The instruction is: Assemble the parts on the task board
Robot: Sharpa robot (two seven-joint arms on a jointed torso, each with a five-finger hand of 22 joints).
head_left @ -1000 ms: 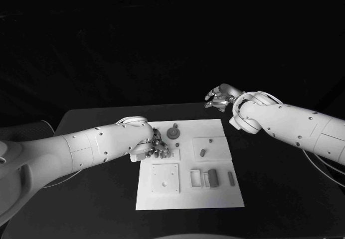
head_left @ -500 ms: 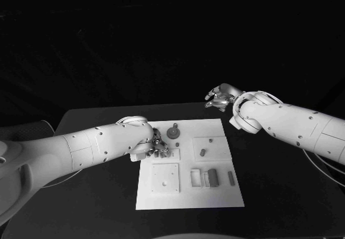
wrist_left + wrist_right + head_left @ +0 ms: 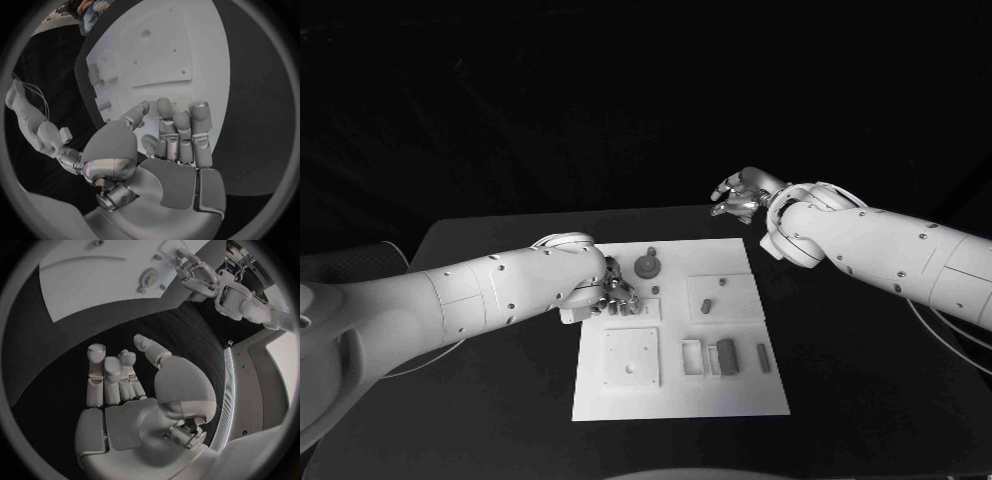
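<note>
The white task board (image 3: 678,392) lies in the middle of the black table. A round gear (image 3: 648,267) and a small peg (image 3: 651,251) sit near its far edge. Another small part (image 3: 708,306) lies in the square recess on its right. A dark block (image 3: 727,355) and a thin bar (image 3: 764,358) lie lower right. My left hand (image 3: 615,298) hovers low over the board's far left area, fingers pointing down. The left wrist view shows the left hand (image 3: 172,145) with fingers apart and nothing between them. My right hand (image 3: 740,195) hangs raised beyond the board's far right corner and holds nothing.
A square plate with a hole (image 3: 630,365) sits in the board's near left, and a pale rectangular frame (image 3: 692,357) lies beside the block. Bare black table (image 3: 862,350) lies right of the board. The right wrist view shows the board (image 3: 94,275), the gear (image 3: 149,276) and my left hand (image 3: 194,272).
</note>
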